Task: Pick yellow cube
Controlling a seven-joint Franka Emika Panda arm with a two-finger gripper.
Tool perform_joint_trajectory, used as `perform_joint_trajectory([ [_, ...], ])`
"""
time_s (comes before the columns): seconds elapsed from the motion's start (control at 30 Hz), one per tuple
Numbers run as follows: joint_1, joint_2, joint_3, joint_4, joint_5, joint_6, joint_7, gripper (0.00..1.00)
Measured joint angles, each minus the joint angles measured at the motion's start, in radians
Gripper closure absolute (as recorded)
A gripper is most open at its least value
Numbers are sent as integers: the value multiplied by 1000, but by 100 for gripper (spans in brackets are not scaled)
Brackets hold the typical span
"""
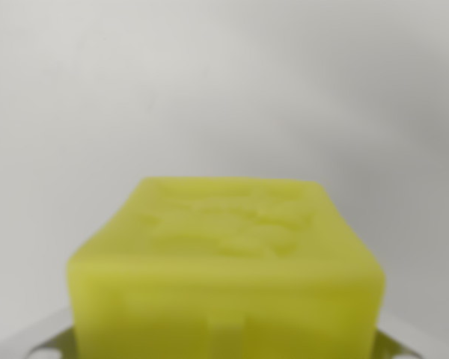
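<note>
One plain grey-white backdrop [224, 82] fills most of the wrist view, smooth and featureless, and whether it is a bench or a wall I cannot tell; its tone darkens a touch toward the wrist view's right; next in size comes the yellow cube [228, 262], sitting low and centred, very close to the lens and out of focus; its upper face shows faint raised relief, too soft to read; its near face runs down out of the bottom edge, with a small notch or tab visible at the lower middle; the cube's near corners look rounded and its colour is a bright lemon-lime; smallest of all, two pale metallic pieces peek out at the bottom corners, one at the wrist view's left [41, 338] and one at the right [400, 345], flanking the cube and seemingly touching its sides; they could belong to the pincer, yet the fingertips themselves are hidden, so how wide the pincer stands and whether it grips the cube I cannot tell.
</note>
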Motion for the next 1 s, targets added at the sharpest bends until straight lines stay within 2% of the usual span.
perform_joint_trajectory([
  [1.0,0,-92,0,59,2,-151,-1,100],
])
